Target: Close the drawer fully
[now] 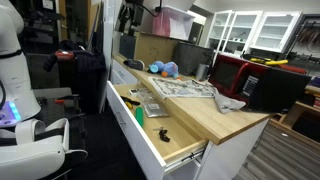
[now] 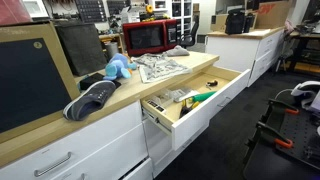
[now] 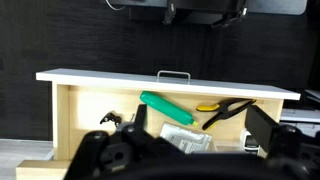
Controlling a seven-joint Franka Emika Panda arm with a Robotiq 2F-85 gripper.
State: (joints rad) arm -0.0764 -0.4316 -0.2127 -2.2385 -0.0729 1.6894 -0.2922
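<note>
The drawer (image 1: 150, 125) is pulled far out from under the wooden countertop in both exterior views (image 2: 205, 105). It has a flat white front and a pale wood inside. In the wrist view I look down into the drawer behind its white front (image 3: 100, 76) with the metal handle (image 3: 173, 74). Inside lie a green tube (image 3: 165, 107), yellow-handled black pliers (image 3: 225, 110) and a printed packet (image 3: 185, 138). My gripper (image 3: 198, 120) is open and empty, and it hangs back from the drawer front without touching it. My arm shows at the frame edge in both exterior views (image 1: 15, 80) (image 2: 300, 95).
On the countertop (image 1: 230, 120) are a blue plush toy (image 2: 118, 68), newspapers (image 2: 160, 66), a red microwave (image 2: 150, 37) and a grey slipper (image 2: 95, 98). Deeper white drawer fronts (image 2: 70, 160) sit below. A black stand (image 2: 275, 135) stands on the dark floor beside the arm.
</note>
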